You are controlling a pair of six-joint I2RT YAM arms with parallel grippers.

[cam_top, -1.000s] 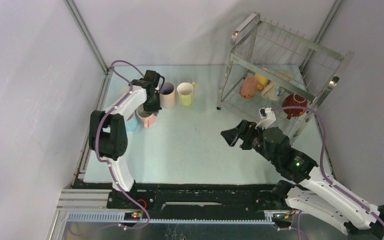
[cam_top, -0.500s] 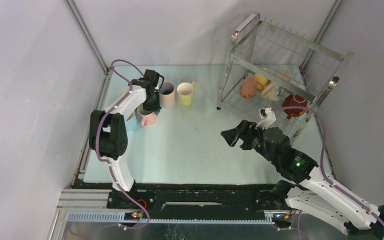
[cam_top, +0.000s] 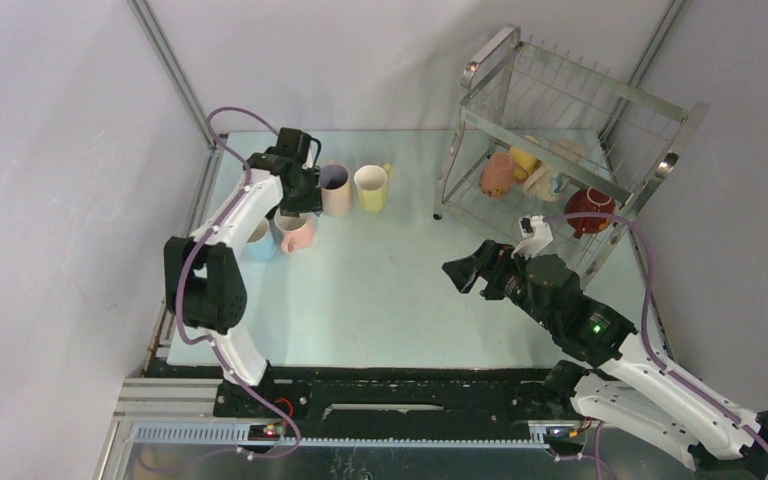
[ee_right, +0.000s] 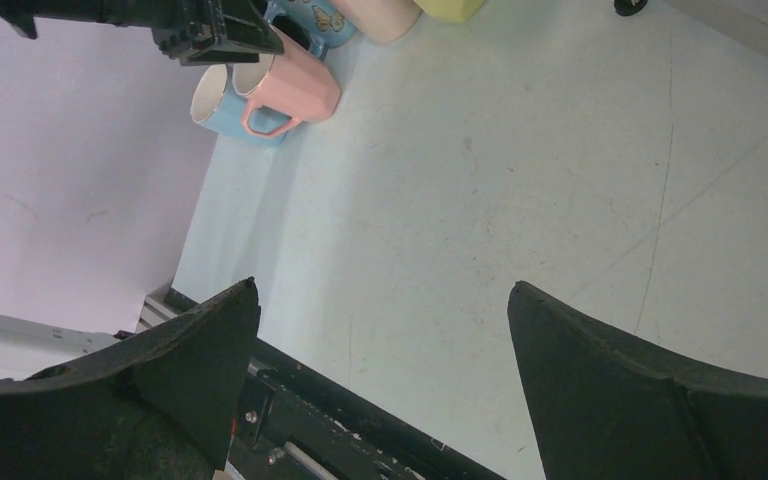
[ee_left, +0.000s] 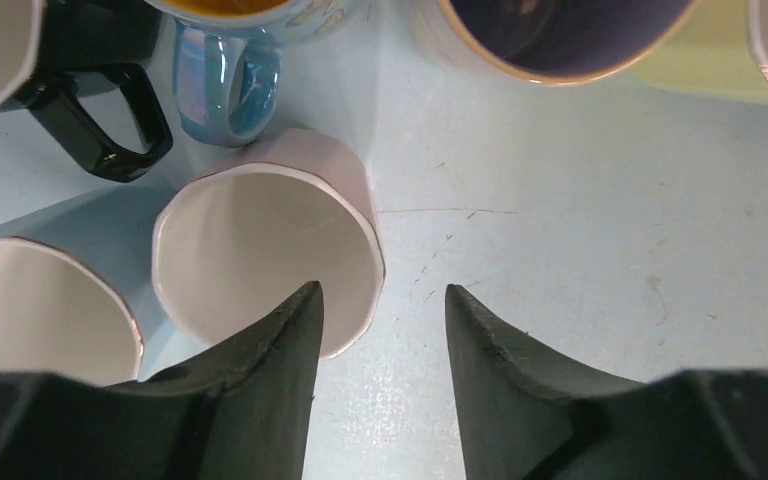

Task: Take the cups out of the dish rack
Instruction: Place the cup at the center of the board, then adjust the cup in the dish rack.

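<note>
Our left gripper (ee_left: 382, 290) has released the pink mug (ee_left: 260, 235).
Its jaws stand half apart, empty; our right gripper (ee_right: 382, 285) gapes wide, empty.

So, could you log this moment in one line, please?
left gripper: open astride rim of pink mug | right gripper: open, empty | dish rack: holds mugs

The left gripper (ee_left: 382, 290) points down, jaws partly apart (a narrow gap between the tips); the right gripper (ee_right: 382, 288) spreads its jaws wide.
</note>
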